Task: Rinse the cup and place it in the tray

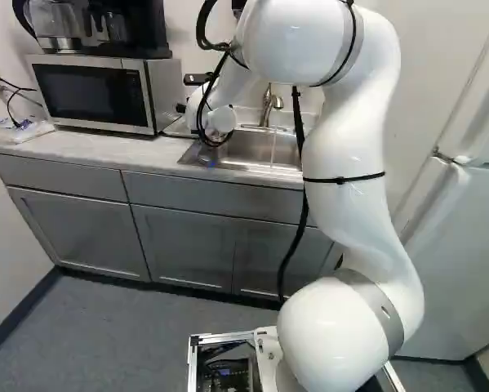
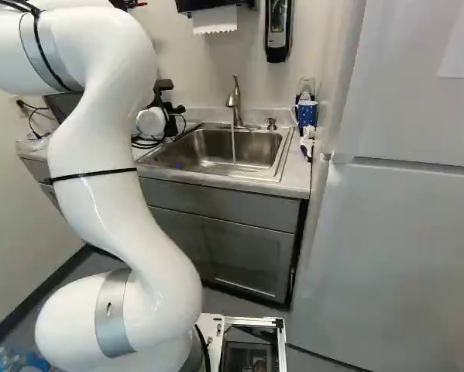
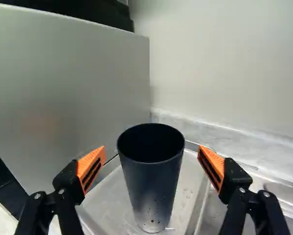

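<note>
In the right base view the black gripper (image 2: pixel 163 97) shows partly, left of the faucet beside the white wrist; its fingers cannot be made out there. The wrist view has the gripper (image 3: pixel 152 152) open, with one orange-padded finger on each side of a dark cup (image 3: pixel 153 181). Gaps separate both pads from the cup. Upright and mouth up, the cup stands on a pale metal tray (image 3: pixel 104 203) with droplets on it. The tray lies between the microwave's side and the sink.
Water runs from the faucet (image 2: pixel 234 101) into the sink (image 2: pixel 204 151). A microwave (image 1: pixel 97 91) stands beside the tray, with a coffee maker (image 1: pixel 117 28) on top. A blue dotted mug (image 2: pixel 307 113) is at the counter's far right, near the fridge (image 2: pixel 410 232).
</note>
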Controlling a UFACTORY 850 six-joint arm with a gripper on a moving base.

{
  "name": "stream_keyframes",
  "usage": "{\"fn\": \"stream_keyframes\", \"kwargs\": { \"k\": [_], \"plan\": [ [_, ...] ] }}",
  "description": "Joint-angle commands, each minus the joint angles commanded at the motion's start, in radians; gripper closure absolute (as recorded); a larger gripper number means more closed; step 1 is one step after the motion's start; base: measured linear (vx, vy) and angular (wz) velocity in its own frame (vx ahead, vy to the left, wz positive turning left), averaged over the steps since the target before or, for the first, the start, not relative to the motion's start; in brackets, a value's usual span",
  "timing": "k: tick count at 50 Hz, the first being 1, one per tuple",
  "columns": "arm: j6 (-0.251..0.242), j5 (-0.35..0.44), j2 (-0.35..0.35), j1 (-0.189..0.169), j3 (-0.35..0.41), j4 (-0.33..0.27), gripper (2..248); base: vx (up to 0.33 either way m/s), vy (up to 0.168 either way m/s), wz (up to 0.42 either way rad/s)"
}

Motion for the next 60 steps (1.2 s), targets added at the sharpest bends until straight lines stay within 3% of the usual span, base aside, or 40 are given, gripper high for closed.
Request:
{"fn": "stream_keyframes", "kwargs": {
  "k": [60],
  "plan": [
    [0.0, -0.07, 0.071, 0.0, -0.042, 0.0, 3, 0.0, 0.0, 0.0]
  ]
}}
